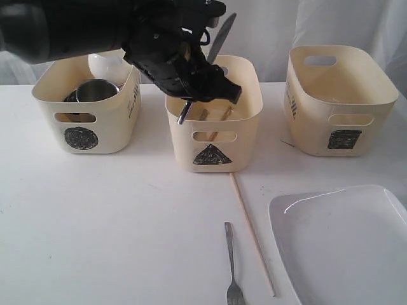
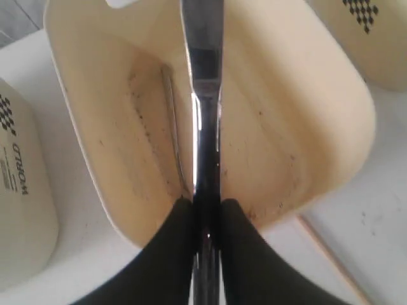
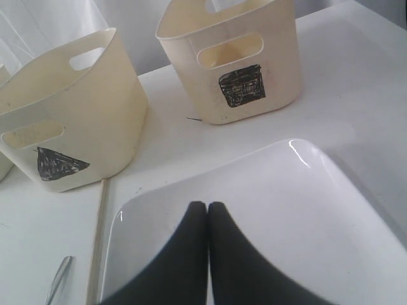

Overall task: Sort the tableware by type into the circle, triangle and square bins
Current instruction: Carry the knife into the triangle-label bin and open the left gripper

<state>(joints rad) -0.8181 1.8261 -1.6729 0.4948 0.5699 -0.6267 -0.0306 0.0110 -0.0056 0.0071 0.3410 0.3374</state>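
Observation:
My left gripper (image 2: 206, 204) is shut on a steel knife (image 2: 203, 76), held tilted over the triangle bin (image 1: 216, 136), blade up (image 1: 221, 38). Inside that bin lie a chopstick (image 1: 222, 117) and another steel utensil (image 2: 173, 127). The circle bin (image 1: 89, 121) holds a steel mug (image 1: 95, 91) and a small white bowl (image 1: 105, 63). On the table lie a wooden chopstick (image 1: 253, 235) and a steel fork (image 1: 233, 267). My right gripper (image 3: 208, 206) is shut and empty, above the large white plate (image 3: 286, 210); it is out of the exterior view.
The square bin (image 1: 337, 114) stands at the back right with nothing showing inside. The plate (image 1: 343, 241) fills the front right corner. Bare white table lies in front of the circle bin. A white curtain hangs behind the bins.

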